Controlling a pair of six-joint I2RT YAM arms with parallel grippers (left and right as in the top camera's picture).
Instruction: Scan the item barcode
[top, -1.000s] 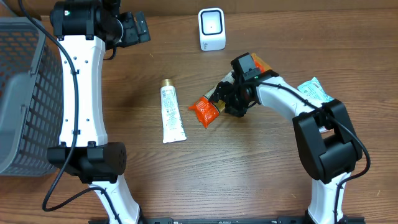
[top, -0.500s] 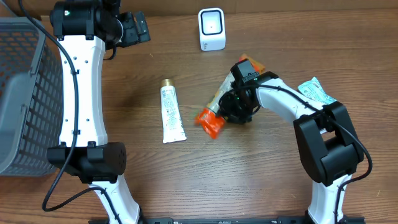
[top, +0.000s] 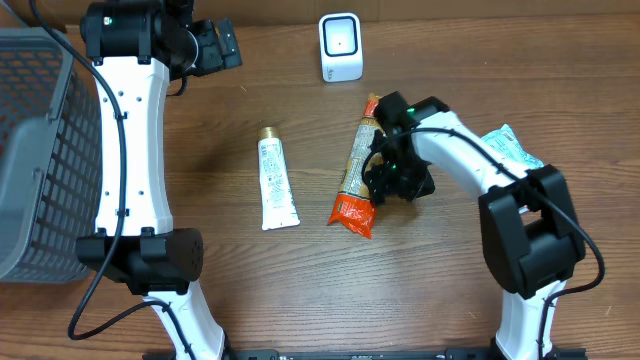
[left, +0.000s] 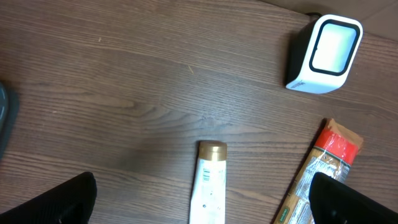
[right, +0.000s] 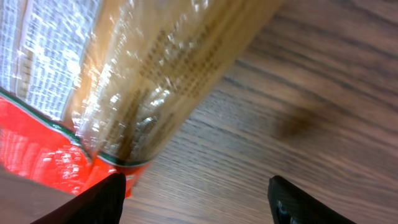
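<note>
While the right gripper (right: 198, 200) hangs low over the table (top: 300, 300), its two fingers (right: 102, 199) stand well apart with only bare wood between them, so it is released and grasps nothing. Just ahead of it lies the long packet (top: 357, 165), whose red end sits right at the finger on the left of the wrist view; whether the two touch I cannot tell. Seen from above, the packet lies flat on the wood, one tip pointing toward the scanner (top: 341, 46) and the red end nearer the robot, with the gripper close against its right side. The white scanner stands at the far edge, apart from the packet. A white tube (top: 275, 180) with a gold cap lies to the left of the packet. A pale pouch (top: 508, 145) rests beside the right arm. The left gripper (top: 215, 45) is held up at the far left, jaws spread wide and empty, near a grey basket (top: 30, 150).
</note>
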